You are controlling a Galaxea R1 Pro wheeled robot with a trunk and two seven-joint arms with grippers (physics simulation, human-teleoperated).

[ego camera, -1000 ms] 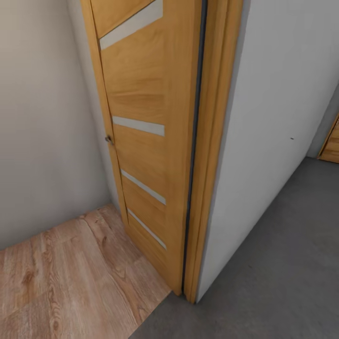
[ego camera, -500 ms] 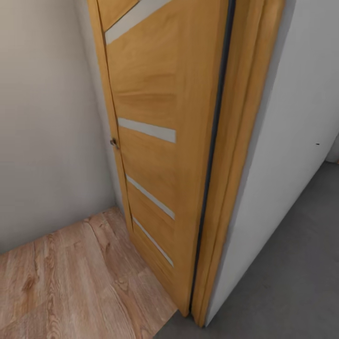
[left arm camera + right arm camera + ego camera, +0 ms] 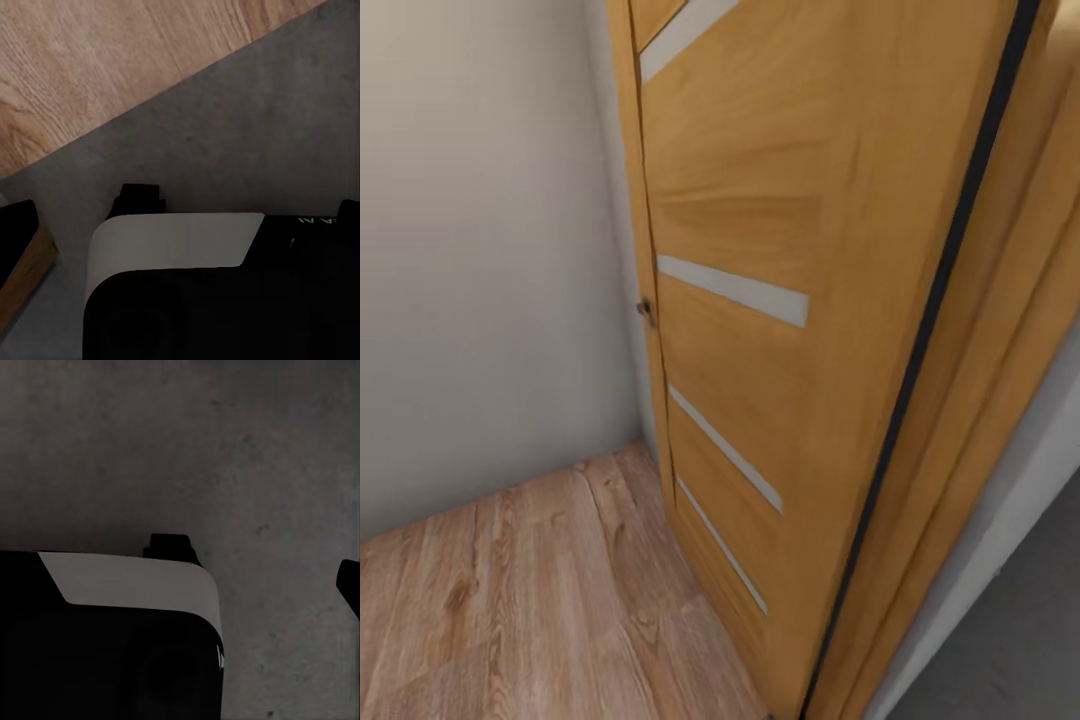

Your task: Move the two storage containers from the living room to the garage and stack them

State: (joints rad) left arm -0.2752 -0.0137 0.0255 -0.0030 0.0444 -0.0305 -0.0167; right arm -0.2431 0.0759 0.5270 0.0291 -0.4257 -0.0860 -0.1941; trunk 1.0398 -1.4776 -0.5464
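The wooden door (image 3: 760, 330), honey-coloured with four pale slanted inlay strips, is the landmark of the head view. To its left stands a beige wall (image 3: 480, 250). At its foot, left side, lies the light wood-plank floor (image 3: 530, 600) of the living room. Right of the door's dark edge come the door frame (image 3: 1000, 380), a pale grey wall strip (image 3: 1000, 530), then the floor (image 3: 1020, 650) of the garage: dark grey, mottled concrete. A small knob (image 3: 645, 308) sits on the door's left edge.

Compared with 1.0 s ago, the whole picture has shifted: the door looms larger and the concrete area has shrunk to a corner.

Left gripper (image 3: 232, 199) and right gripper (image 3: 259, 559) hang over concrete; the finger gap cannot be judged for either.
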